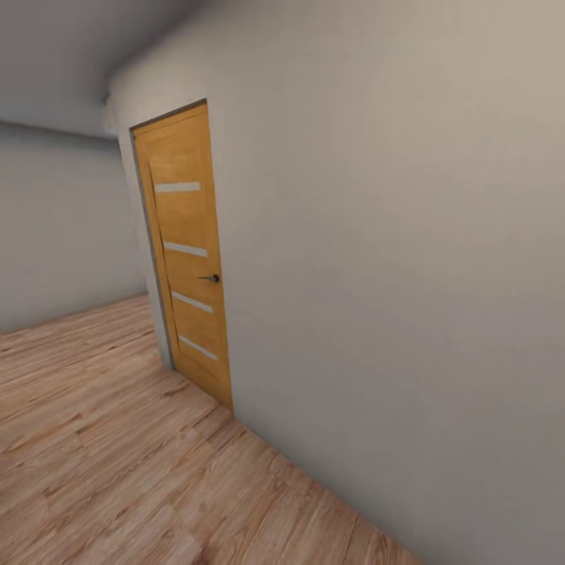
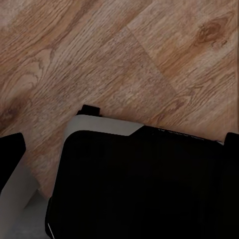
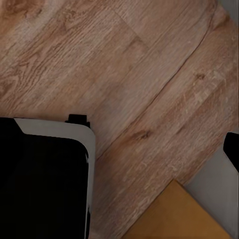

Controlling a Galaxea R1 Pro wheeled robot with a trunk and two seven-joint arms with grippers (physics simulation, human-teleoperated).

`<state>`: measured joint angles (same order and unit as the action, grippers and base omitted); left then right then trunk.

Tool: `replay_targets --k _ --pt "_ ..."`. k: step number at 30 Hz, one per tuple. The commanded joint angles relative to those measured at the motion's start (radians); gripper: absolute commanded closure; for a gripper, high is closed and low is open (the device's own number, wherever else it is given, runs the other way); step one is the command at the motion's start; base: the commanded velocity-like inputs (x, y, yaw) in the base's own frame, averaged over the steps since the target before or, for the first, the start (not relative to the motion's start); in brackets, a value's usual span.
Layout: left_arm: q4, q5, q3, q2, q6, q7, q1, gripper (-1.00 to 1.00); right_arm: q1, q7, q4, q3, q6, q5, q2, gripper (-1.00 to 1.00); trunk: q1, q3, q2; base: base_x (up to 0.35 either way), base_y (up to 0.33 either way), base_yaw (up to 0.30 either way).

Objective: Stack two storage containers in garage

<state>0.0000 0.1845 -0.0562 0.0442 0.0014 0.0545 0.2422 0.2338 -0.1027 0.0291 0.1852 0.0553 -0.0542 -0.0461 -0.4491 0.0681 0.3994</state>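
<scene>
The two storage containers are out of view. I am on light wood-plank floor [image 1: 102, 439] in a hallway. In the left wrist view my left gripper [image 2: 122, 148] hangs open over the planks, with a dark fingertip [image 2: 12, 154] at one edge of the picture and the other at the opposite edge, nothing between them. My right gripper [image 3: 119, 149] also points down at the floor; one fingertip [image 3: 232, 149] shows far out at the edge, and nothing is held.
A closed orange wooden door [image 1: 188, 259] with pale horizontal strips and a dark handle [image 1: 212, 278] stands in the grey wall [image 1: 392, 275] that runs close along my right. My own black-and-white base [image 2: 144, 189] shows below both grippers. Open floor stretches to the left.
</scene>
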Motion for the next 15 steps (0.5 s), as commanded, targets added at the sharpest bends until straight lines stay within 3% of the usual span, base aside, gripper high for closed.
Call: replay_targets --k 1,15 --pt "0.0 0.003 -0.005 0.0 0.0 0.002 0.0 -1.0 0.001 -0.002 0.003 0.008 0.005 -0.006 0.0 -1.0 -0.001 0.0 0.001 0.321 0.0 0.021" --pt "0.0 0.004 -0.005 0.0 0.0 0.002 0.0 -1.0 0.001 0.006 0.003 0.007 0.006 -0.004 -0.004 -1.0 -0.001 0.0 0.001 0.315 0.0 0.002"
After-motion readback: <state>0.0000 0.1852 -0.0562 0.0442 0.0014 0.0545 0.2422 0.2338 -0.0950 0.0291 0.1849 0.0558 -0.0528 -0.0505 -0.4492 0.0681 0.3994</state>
